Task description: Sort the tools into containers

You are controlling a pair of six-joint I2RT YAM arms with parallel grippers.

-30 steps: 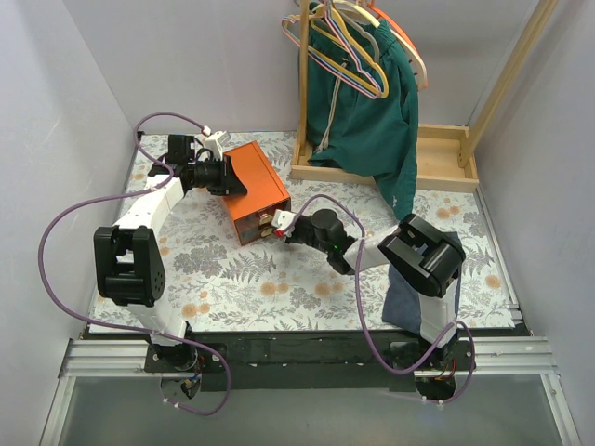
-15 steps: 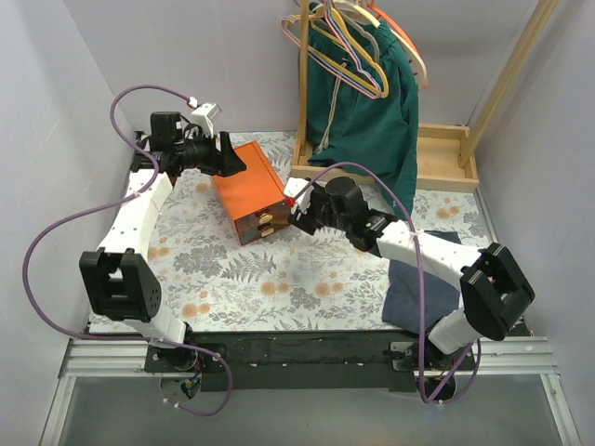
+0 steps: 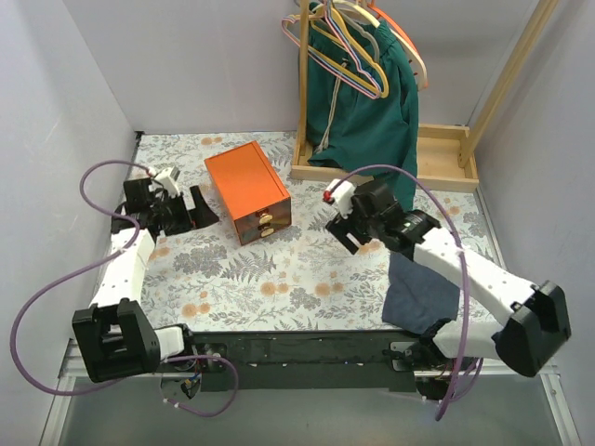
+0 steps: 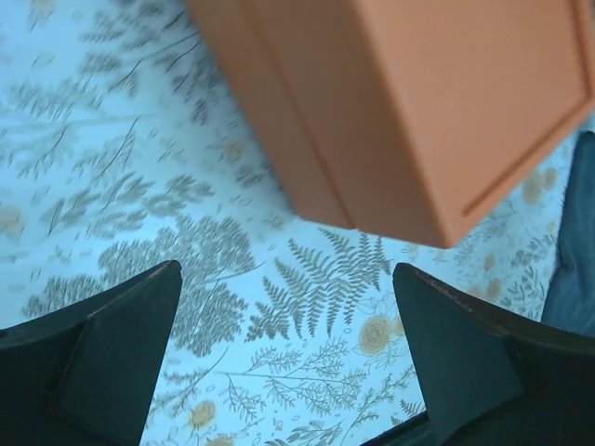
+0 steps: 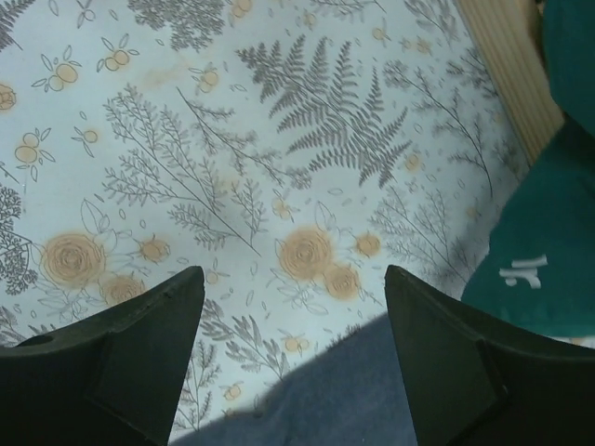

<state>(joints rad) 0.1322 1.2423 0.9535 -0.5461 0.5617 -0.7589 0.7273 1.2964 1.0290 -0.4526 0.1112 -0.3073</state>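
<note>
Orange cabinet (image 3: 247,190) blocks centre-left; rack base (image 3: 437,178), green garment (image 3: 358,111) block rear right; front cloth (image 3: 307,269) passable.

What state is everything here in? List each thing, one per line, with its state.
Orange cabinet: upright on the table.
Drawers: both pushed in.
Left gripper: open, empty, apart from the cabinet.
Right gripper: open, empty, over the tablecloth.
Green garment: hanging on the wooden rack.
Hangers: hanging, bunched near the rack's top.
Blue cloth: lying flat by the table's near edge.
</note>
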